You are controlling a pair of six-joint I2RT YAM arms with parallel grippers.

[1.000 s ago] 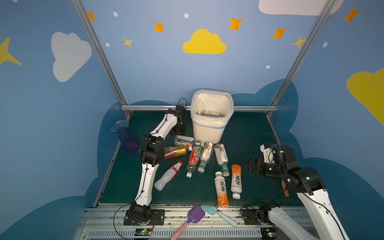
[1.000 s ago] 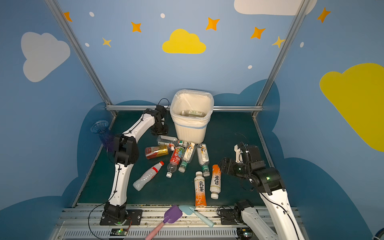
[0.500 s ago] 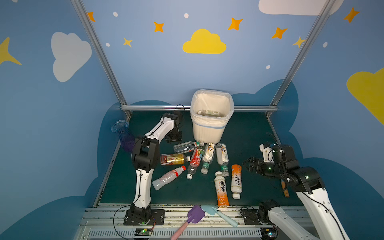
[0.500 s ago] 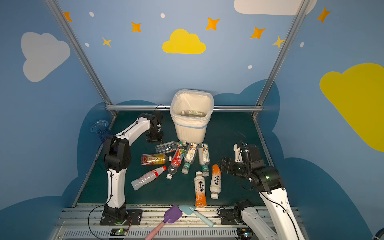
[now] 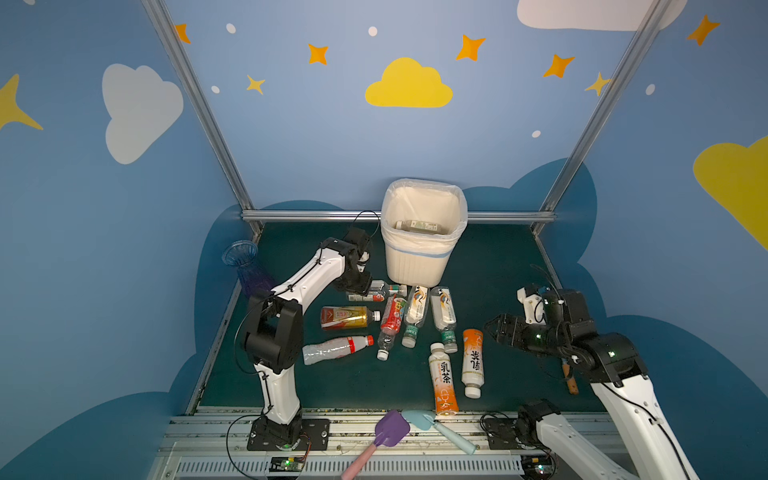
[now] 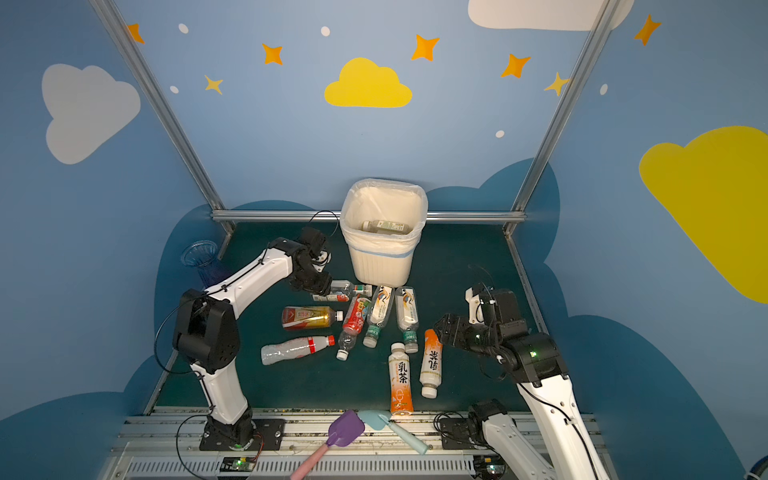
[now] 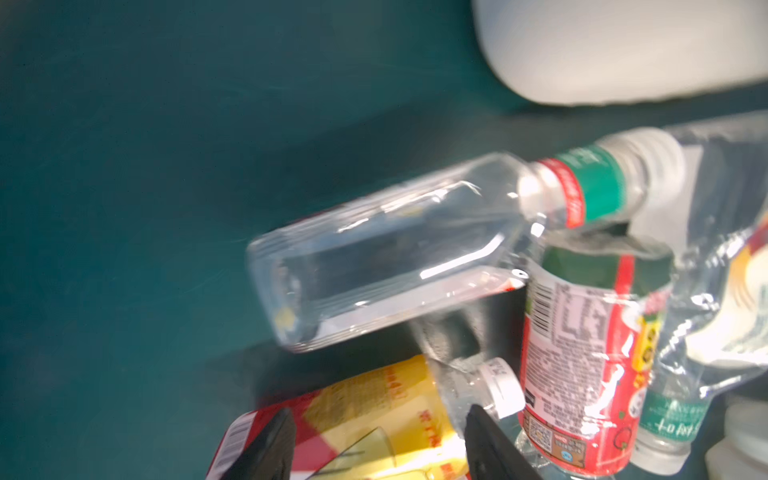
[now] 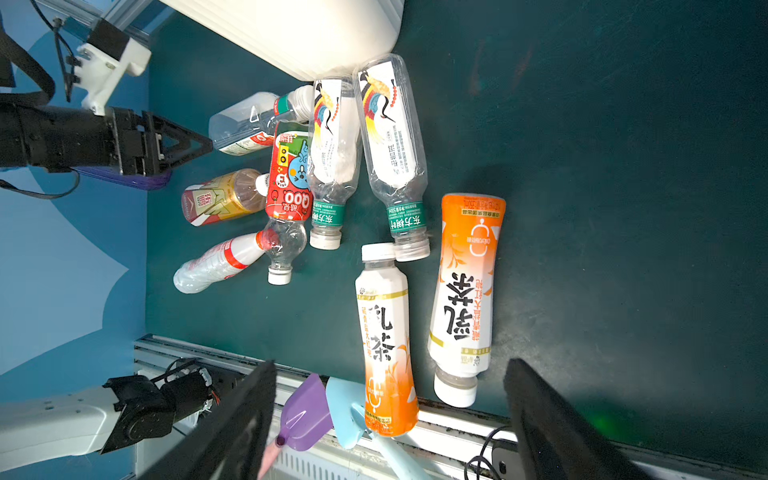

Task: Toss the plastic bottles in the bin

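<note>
— Checking the left gripper (image 7: pixel 378 417): parted, empty jaws, low beside the clear bottle (image 7: pixel 395 249), near the yellow-label bottle (image 7: pixel 365 395).
— And the right gripper (image 8: pixel 390 368)?
— Spread wide, holding nothing, hovering near the orange bottles (image 8: pixel 465 282).
— The rest?
— Lying spread out, some touching, on the green mat (image 5: pixel 498 266) before the bin (image 5: pixel 415 266), with a single bottle (image 5: pixel 417 225) already inside.
— Risks?
— Likely these: pinching a slick round body off-centre and squirting it away. Nudging neighbours and rolling them beyond reach. Clipping the bin wall on the lift and tipping it over.
</note>
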